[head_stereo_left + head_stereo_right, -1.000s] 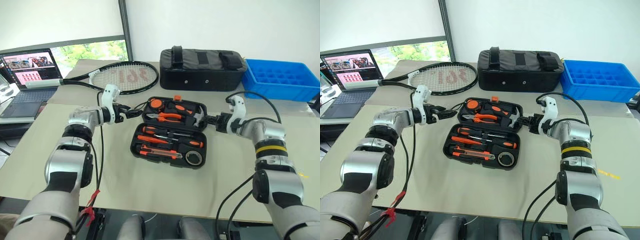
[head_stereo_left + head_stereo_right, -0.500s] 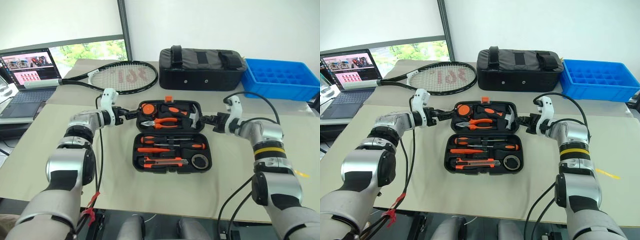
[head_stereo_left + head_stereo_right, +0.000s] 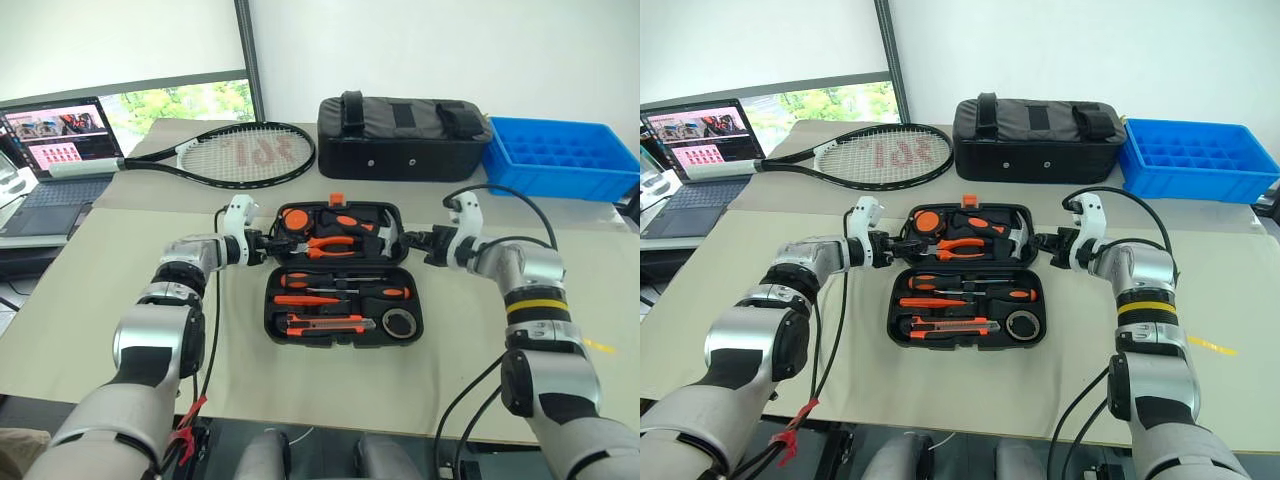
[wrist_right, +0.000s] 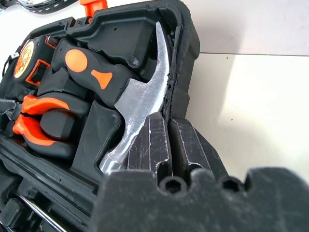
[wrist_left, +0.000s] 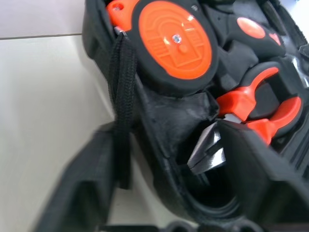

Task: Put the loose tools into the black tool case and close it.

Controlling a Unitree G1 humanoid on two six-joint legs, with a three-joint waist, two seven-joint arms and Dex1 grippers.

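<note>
The tool case (image 3: 342, 272) sits wide open in the middle of the beige table (image 3: 90, 300), between the two arms, and all its slots look filled: screwdrivers (image 3: 343, 289), the knife (image 3: 326, 322) and the little tape roll (image 3: 400, 322) in the near half, pliers (image 3: 325, 240) and a hammer (image 4: 140, 92) in the far half, which is the lid. So the job looks down to folding it shut. The left gripper (image 3: 272, 246) has its fingers straddling the lid's left wall, partway closed around it, though I can't tell if they're really biting yet. The right gripper (image 3: 415, 239) has its fingers nearly closed, most likely pinching the lid's right wall by the hammer head. My worry: with one side gripping and the other loosely pinching, the lid could twist or slip as it comes over, and the whole case could skid across the table instead of hinging. If the pliers or hammer pop loose, the latch (image 3: 337, 199) probably won't catch.
</note>
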